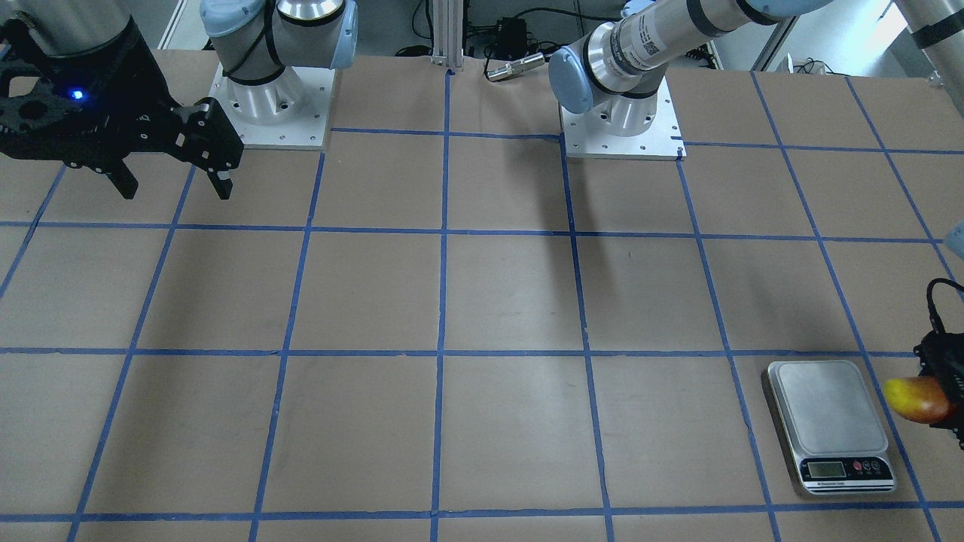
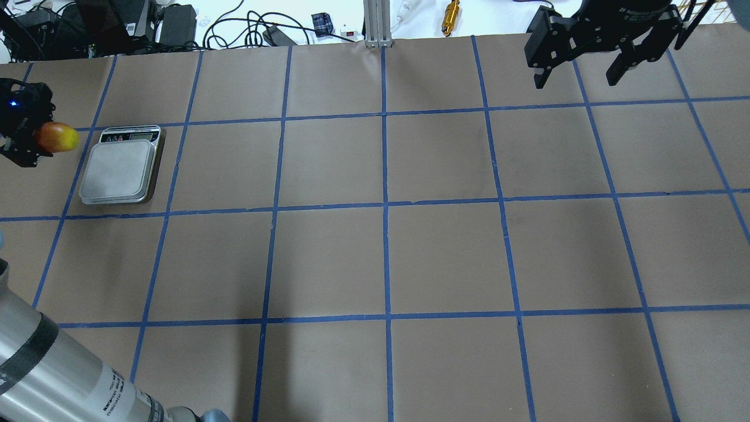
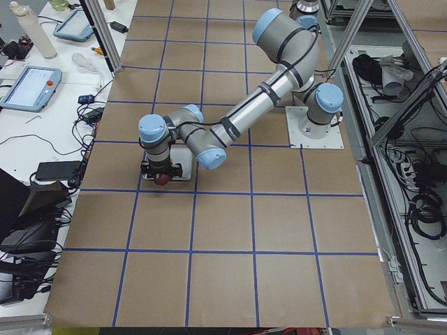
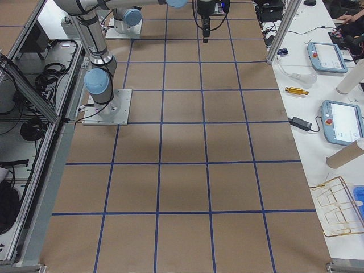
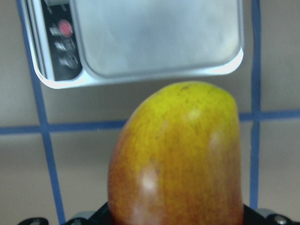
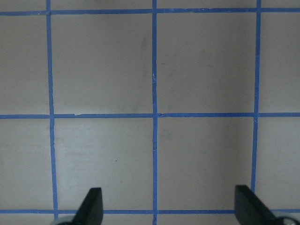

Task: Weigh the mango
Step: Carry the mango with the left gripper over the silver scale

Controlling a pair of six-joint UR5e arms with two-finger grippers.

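Observation:
The mango (image 2: 57, 136), yellow at its tip and red-orange behind, is held in my left gripper (image 2: 26, 138), which is shut on it. It hangs above the table just beside the scale (image 2: 120, 170), not over its plate. In the left wrist view the mango (image 5: 180, 154) fills the foreground with the scale (image 5: 140, 42) beyond it. In the front-facing view the mango (image 1: 915, 399) is right of the scale (image 1: 828, 425). My right gripper (image 2: 583, 73) is open and empty, high at the far right of the table; its fingertips (image 6: 91, 206) show in the right wrist view.
The scale's display and buttons (image 1: 843, 469) face the operators' side. The table (image 2: 387, 246) is brown paper with a blue tape grid. Cables and small devices (image 2: 234, 29) lie beyond the far edge. The arm bases (image 1: 271, 105) stand at the robot's side.

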